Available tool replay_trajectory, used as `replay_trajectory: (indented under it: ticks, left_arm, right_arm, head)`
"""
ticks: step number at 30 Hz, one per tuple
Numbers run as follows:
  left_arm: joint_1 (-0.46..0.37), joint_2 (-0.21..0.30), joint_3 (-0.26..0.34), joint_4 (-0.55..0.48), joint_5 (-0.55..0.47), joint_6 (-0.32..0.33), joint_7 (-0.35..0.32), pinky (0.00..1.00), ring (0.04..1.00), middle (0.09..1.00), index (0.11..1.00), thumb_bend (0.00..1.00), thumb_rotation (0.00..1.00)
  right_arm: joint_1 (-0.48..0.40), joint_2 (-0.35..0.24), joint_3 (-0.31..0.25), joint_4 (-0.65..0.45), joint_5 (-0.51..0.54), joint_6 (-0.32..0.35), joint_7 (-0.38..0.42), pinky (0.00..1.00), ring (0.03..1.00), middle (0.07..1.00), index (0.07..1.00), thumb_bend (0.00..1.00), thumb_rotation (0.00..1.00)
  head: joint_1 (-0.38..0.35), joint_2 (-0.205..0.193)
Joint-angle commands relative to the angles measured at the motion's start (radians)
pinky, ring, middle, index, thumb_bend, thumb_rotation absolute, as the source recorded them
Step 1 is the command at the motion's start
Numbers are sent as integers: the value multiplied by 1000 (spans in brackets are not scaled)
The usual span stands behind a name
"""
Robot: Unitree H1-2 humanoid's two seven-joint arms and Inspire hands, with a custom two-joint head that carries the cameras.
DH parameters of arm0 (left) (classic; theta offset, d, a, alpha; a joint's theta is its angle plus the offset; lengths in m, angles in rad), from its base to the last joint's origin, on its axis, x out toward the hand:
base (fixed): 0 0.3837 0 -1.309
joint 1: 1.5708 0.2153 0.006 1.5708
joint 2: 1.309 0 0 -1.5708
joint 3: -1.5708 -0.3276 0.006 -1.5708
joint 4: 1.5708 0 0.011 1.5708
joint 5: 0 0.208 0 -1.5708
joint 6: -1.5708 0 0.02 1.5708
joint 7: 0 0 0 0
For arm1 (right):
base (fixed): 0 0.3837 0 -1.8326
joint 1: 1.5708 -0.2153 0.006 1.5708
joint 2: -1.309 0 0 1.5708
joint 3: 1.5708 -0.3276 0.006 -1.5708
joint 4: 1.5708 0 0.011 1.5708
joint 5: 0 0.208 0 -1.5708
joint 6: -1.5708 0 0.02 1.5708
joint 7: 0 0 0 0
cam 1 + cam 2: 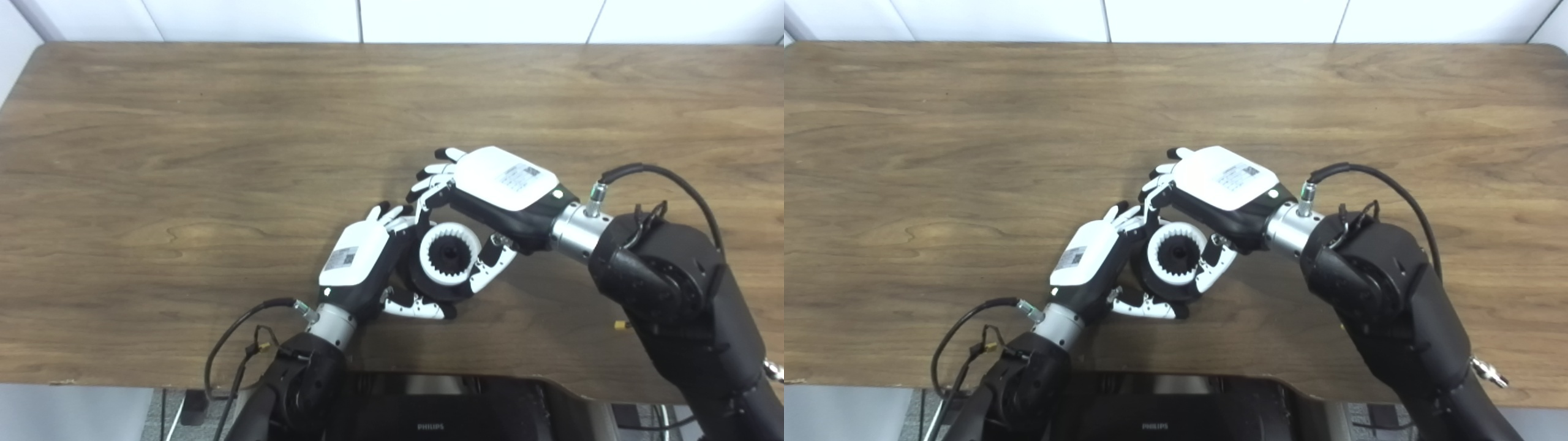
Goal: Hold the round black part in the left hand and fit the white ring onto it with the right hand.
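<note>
The left hand is closed around the black part, its thumb curled under the near side and its fingers wrapped behind the far side, so the part sits cupped just to the right of its white back plate. The white ring lies on top of the part, toothed on its inner edge, with a dark hub showing through its centre; whether it is fully seated cannot be told. The right hand reaches in from the ring's far right, its fingers bent down over the ring's far edge and its thumb pressed at the ring's right side, pinching the ring. Both hands meet above the table. The right eye view shows a little more of the part's dark rim below the ring and the left thumb beneath it; the left eye view shows the right thumb more plainly. Each hand's back carries a small printed label, too blurred to read. On the dark body at the bottom edge, the word "PHILIPS" is legible.
</note>
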Motion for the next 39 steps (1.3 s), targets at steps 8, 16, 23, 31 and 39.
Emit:
replay_trajectory:
  ticks: [8, 16, 23, 31, 39]
  left_arm:
    - [5, -36, -20, -13, 2, 13, -25, 1000, 921, 805, 485, 521, 59]
    - [7, -31, -24, -22, 1, 20, -27, 1000, 920, 808, 484, 521, 60]
    - [9, -28, -25, -31, -4, 26, -33, 1000, 925, 803, 484, 521, 60]
    - [7, -25, -26, -29, -2, 24, -33, 1000, 926, 805, 484, 521, 60]
    - [5, -26, -27, -22, 0, 23, -29, 1000, 924, 805, 484, 521, 59]
  right_arm:
    - [-14, 4, -7, 24, 7, -44, -44, 1000, 903, 814, 484, 523, 133]
    - [-11, -8, -23, 69, 6, -41, -72, 1000, 902, 810, 484, 524, 135]
    - [-1, -13, -36, 112, 14, -48, -105, 1000, 897, 805, 484, 524, 135]
    - [5, -18, -39, 112, 6, -34, -93, 1000, 906, 822, 615, 790, 214]
    - [-13, -15, -33, 82, -29, 2, -52, 1000, 951, 876, 732, 1000, 351]
  head:
    - [-2, 2]
    - [-2, 7]
    - [-5, 9]
    - [-8, 6]
    - [-9, 6]
